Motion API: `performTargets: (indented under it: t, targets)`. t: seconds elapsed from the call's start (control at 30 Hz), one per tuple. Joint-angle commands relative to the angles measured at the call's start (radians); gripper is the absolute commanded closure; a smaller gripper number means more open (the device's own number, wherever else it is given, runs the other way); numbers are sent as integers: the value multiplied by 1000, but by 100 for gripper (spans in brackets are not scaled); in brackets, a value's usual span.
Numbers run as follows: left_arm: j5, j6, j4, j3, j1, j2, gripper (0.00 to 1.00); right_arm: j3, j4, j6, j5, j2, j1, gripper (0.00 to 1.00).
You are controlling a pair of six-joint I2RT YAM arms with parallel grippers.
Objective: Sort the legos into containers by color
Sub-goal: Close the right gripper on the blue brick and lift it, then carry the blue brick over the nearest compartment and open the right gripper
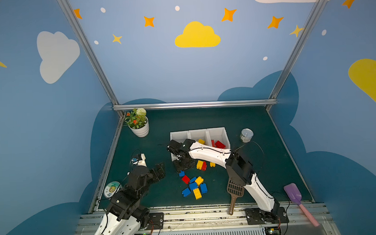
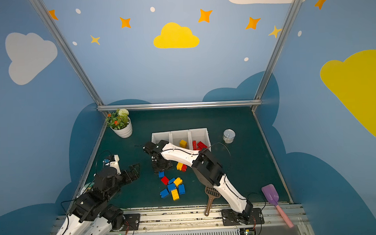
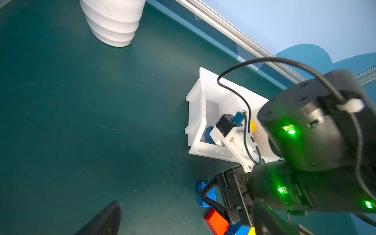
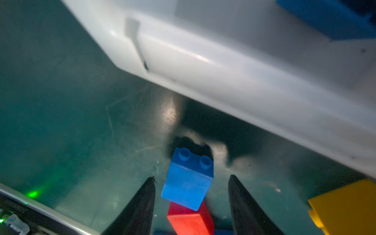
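Loose legos in blue, red and yellow lie mid-table in a pile [image 1: 194,185]; a further yellow and red cluster [image 1: 203,165] sits closer to the bins. Three joined white containers [image 1: 223,132] stand behind: one holds a blue brick [image 3: 208,134], the middle a yellow one [image 1: 201,141], the right red ones [image 1: 220,144]. My right gripper [image 4: 191,178] is open, low over a small blue brick [image 4: 188,183] that lies between its fingers with a gap on each side. It rests next to a red brick [image 4: 191,221]. My left gripper [image 1: 162,170] hangs open and empty, left of the pile.
A white pot with a plant [image 1: 140,128] stands at the back left and a metal can [image 1: 246,135] right of the bins. A brown slotted scoop [image 1: 235,191] and a purple scoop [image 1: 294,194] lie near the front edge. A disc [image 1: 111,189] lies at the left edge.
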State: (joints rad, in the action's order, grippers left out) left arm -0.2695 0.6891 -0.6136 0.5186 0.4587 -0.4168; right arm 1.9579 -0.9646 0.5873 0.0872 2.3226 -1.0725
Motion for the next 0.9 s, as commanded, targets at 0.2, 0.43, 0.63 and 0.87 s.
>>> performTargets:
  t: [0.2, 0.43, 0.63, 0.87]
  targets:
    - [4, 13, -13, -12, -3, 4, 1, 44, -55, 11, 13, 63, -18, 56]
    - [17, 13, 3, -20, -3, 0, 1, 38, -40, -14, 19, 33, -27, 76]
    - [25, 13, -1, -11, -3, -14, 1, 53, -53, -74, 1, -39, -16, 79]
    - [27, 15, 0, -12, -3, -11, 1, 215, -109, -182, -55, -96, 67, 78]
